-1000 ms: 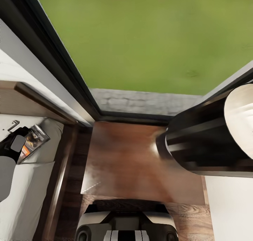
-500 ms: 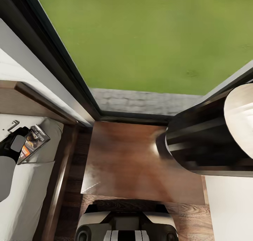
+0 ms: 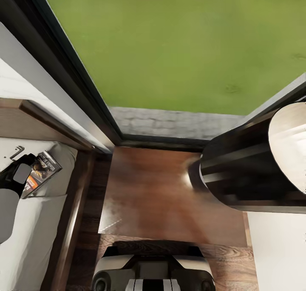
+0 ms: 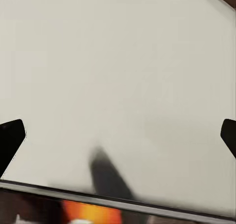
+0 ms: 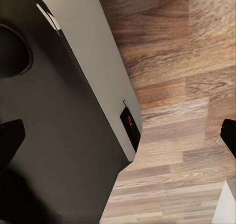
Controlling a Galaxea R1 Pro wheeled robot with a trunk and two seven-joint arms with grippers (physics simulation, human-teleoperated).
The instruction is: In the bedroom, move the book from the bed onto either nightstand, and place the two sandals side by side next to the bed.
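The book, dark-covered with an orange band, lies on the bed's pale mattress close to the dark headboard. My left gripper sits at the book's left edge, partly over it. In the left wrist view this gripper is open: its dark fingertips stand far apart over the mattress, with the book's edge close under the camera. The nightstand's glossy brown top lies straight ahead of me. My right gripper hangs open over the wood floor. The sandals are out of view.
A black cylindrical lamp shade with a white inside overhangs the nightstand's right part. Behind it a black-framed window looks onto green lawn. The bed's dark side rail runs between mattress and nightstand. My own base stands beside the right gripper.
The whole picture has shifted very slightly. The left gripper stays at the book's edge, and the book has barely moved.
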